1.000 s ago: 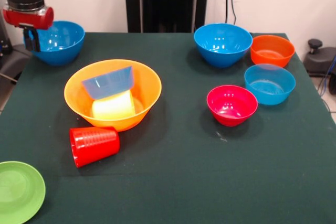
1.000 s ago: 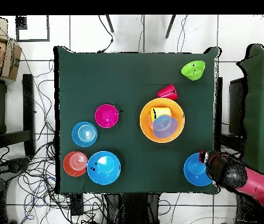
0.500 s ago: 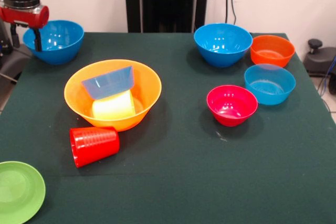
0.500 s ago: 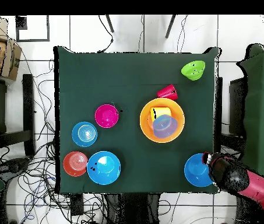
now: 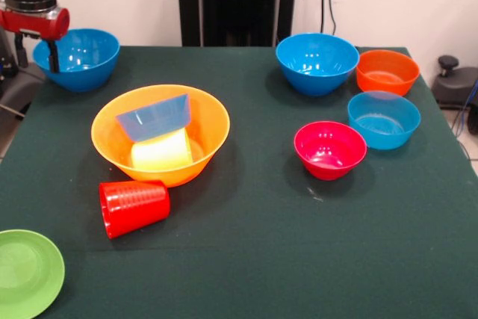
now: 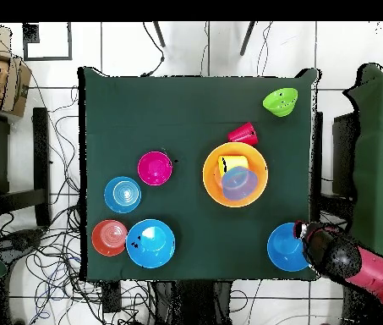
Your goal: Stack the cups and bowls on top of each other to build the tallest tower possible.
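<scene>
- Your glossy big yellow-orange bowl (image 5: 160, 134) holds the smooth yellow cup (image 5: 161, 151) on its side under a tilted pale translucent blue bowl (image 5: 154, 116).
- The ribbed red cup (image 5: 134, 208) lies toppled, touching its front.
- Your gripper (image 5: 35, 52) hangs at the deep blue bowl (image 5: 82, 57); its jaws are open.
- Nothing has shifted in half a second.

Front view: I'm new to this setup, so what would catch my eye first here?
Probably the big yellow-orange bowl left of the table's middle, with a yellow cup on its side and a pale blue bowl tilted inside it. A red cup lies tipped over just in front. At the far left corner the gripper hangs at a deep blue bowl's rim.
</scene>
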Motion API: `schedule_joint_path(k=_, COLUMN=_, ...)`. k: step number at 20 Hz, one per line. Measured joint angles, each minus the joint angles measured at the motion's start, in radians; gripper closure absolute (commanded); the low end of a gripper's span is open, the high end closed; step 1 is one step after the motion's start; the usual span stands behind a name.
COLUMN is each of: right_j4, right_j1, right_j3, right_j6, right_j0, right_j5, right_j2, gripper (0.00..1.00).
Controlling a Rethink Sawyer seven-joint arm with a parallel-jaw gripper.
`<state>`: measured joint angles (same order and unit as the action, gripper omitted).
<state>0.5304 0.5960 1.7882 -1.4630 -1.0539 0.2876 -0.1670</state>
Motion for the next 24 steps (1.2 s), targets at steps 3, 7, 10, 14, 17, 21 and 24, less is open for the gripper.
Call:
schedule_joint_path(k=3, right_j4=0.000, right_j1=0.014, right_j3=0.011, right_j6=0.000, right_j0=0.006, right_j5=0.000, right_j2=0.009, gripper=0.00)
schedule_joint_path(k=7, right_j4=-0.004, right_j1=0.074, right_j3=0.060, right_j6=0.000, right_j0=0.009, right_j5=0.000, right_j2=0.018, gripper=0.00)
schedule_joint_path(k=10, right_j4=-0.012, right_j1=0.127, right_j3=0.099, right_j6=0.000, right_j0=0.009, right_j5=0.000, right_j2=0.022, gripper=0.00)
schedule_joint_path(k=14, right_j4=-0.023, right_j1=0.181, right_j3=0.136, right_j6=0.000, right_j0=0.010, right_j5=0.000, right_j2=0.026, gripper=0.00)
schedule_joint_path(k=17, right_j4=-0.024, right_j1=0.210, right_j3=0.154, right_j6=0.000, right_j0=0.009, right_j5=0.000, right_j2=0.025, gripper=0.00)
schedule_joint_path(k=21, right_j4=-0.017, right_j1=0.231, right_j3=0.165, right_j6=0.000, right_j0=-0.004, right_j5=0.002, right_j2=0.009, gripper=0.00)
schedule_joint_path(k=24, right_j4=0.018, right_j1=0.237, right_j3=0.165, right_j6=0.000, right_j0=-0.019, right_j5=0.015, right_j2=-0.022, gripper=0.00)
